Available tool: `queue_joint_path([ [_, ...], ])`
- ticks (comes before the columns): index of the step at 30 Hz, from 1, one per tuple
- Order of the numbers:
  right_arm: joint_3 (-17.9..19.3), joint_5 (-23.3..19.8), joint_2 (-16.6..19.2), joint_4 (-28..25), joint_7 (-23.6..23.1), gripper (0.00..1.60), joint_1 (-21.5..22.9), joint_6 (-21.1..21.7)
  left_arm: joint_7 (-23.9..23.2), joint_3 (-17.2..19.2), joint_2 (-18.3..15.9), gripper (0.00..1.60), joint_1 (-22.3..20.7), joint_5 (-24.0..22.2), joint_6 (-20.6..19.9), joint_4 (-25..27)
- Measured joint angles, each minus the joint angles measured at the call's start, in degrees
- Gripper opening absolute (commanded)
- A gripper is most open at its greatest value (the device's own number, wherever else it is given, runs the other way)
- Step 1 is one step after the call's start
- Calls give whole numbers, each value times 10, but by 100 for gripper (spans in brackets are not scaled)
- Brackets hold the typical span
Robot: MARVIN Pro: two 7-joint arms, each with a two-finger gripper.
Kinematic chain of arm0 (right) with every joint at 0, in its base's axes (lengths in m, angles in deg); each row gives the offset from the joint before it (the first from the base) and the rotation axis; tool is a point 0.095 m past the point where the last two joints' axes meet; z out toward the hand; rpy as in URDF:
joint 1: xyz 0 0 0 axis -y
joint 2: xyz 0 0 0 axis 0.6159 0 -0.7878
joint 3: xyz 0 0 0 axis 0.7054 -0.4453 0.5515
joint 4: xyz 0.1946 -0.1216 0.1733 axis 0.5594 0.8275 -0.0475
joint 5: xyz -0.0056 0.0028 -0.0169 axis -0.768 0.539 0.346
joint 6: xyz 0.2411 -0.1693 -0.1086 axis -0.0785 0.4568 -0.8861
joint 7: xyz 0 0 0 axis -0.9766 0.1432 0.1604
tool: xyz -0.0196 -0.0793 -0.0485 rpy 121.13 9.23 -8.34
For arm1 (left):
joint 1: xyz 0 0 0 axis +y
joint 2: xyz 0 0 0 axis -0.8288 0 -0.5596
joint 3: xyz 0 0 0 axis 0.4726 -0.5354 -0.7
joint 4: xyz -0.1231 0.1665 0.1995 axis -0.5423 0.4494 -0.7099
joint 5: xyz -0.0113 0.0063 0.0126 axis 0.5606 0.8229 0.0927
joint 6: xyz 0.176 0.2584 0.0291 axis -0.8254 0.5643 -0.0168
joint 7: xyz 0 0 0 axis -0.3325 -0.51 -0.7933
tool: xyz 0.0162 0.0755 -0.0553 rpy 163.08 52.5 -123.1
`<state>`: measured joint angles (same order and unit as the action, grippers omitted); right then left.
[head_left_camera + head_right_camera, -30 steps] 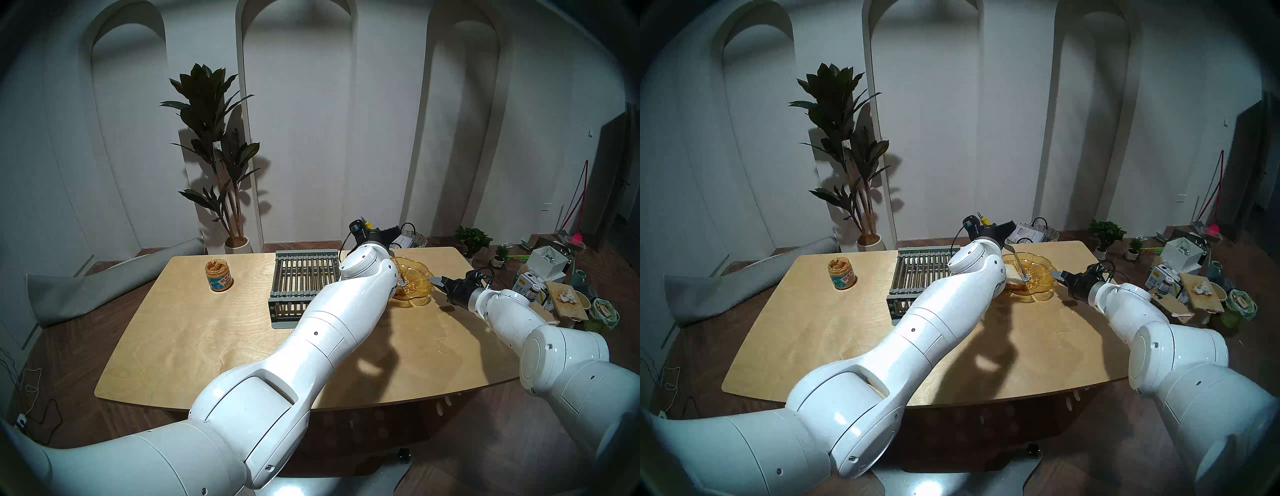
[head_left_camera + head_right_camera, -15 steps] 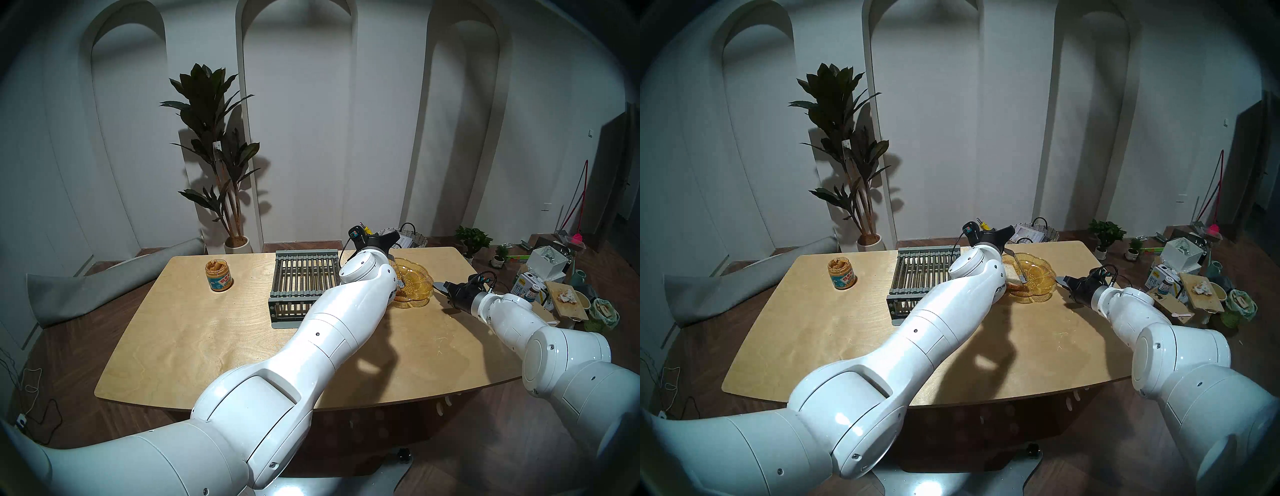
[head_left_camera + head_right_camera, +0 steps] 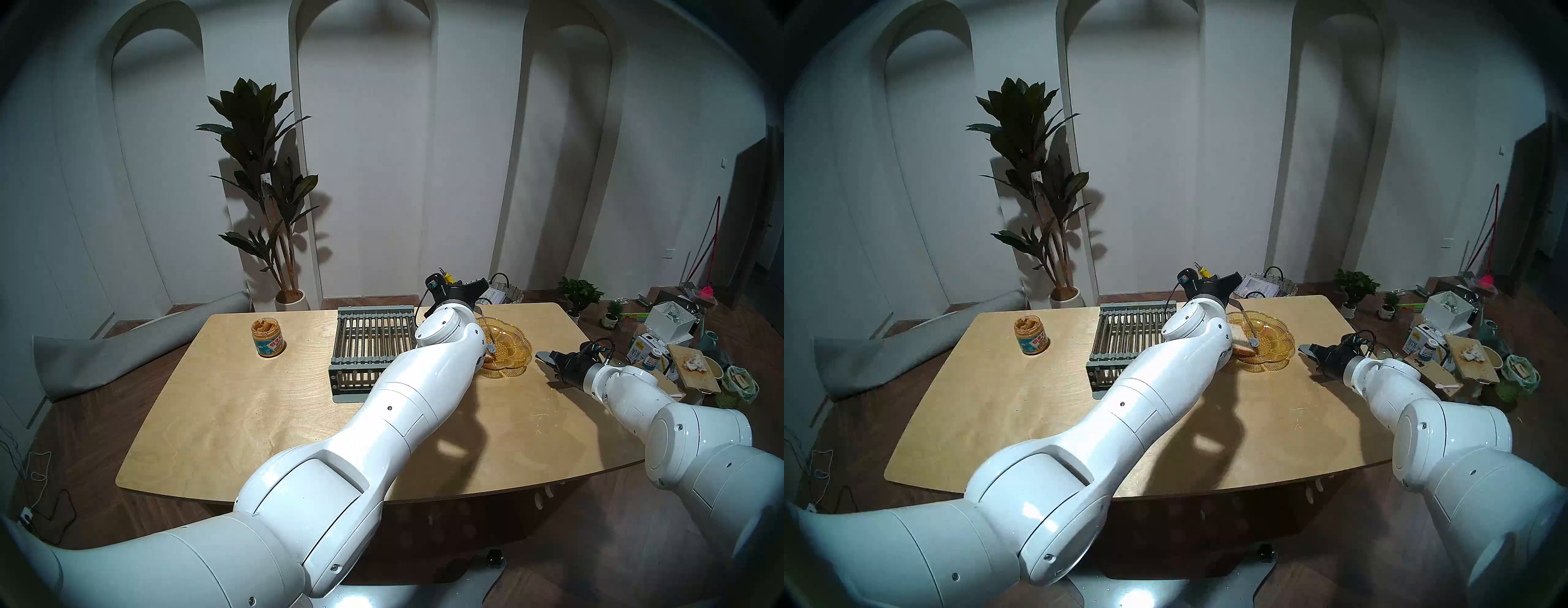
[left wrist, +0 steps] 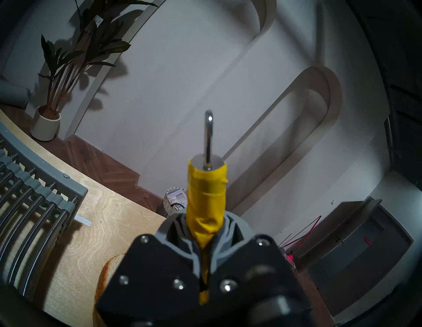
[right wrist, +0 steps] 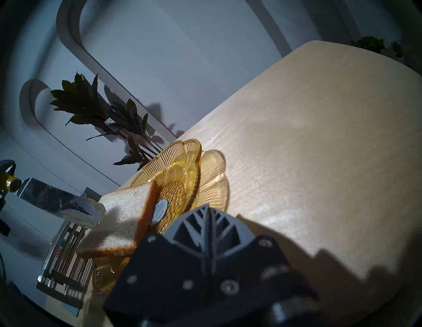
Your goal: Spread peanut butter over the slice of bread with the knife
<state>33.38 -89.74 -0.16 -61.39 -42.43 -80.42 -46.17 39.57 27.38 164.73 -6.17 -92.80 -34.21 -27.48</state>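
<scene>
My left gripper (image 4: pixel 203 258) is clamped tight on the yellow handle of the knife (image 4: pixel 206 196), so the blade can reach down to the slice of bread (image 5: pixel 123 219). The bread sits half in the amber glass dish (image 5: pixel 180 169), with one edge leaning up on the rim, so I think it could slip when I push on it. My right gripper (image 5: pixel 206 230) hangs low over the surface (image 5: pixel 308 137) just beside the dish, its fingers pressed together and holding nothing. I think it waits there so it can steady the dish. The peanut butter (image 3: pixel 267 337) jar stands open, well apart from the dish, on the far side of the grey rack (image 3: pixel 373 339). The right wrist view shows the blade tip with a pale tan smear touching the top of the bread. My head views cannot show that, because my left arm hides most of the bread. The left wrist view shows my grip best, but only a bit of crust.
</scene>
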Motion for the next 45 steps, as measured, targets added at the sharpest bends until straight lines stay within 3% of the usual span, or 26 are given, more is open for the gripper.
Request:
queue_joint_path([
  [5,0,0,5,2,-2,0,-1,0,-2,3,0,0,0,1,7,-8],
  [6,0,0,6,2,-3,72,-1,0,-2,4,0,0,0,2,9,-10],
  [7,0,0,7,2,-4,122,-1,-1,-2,4,0,0,0,2,10,-11],
  [8,-1,0,8,2,-6,160,-1,-1,-3,4,0,0,0,3,11,-12],
  [27,-21,3,15,-3,-77,160,11,7,-7,5,0,0,-6,16,30,-24],
  [34,-28,4,-1,-2,-74,160,19,11,-8,11,-2,0,-7,17,33,-25],
  [45,-37,5,-26,1,-33,160,31,18,-10,29,-12,0,-7,16,35,-25],
])
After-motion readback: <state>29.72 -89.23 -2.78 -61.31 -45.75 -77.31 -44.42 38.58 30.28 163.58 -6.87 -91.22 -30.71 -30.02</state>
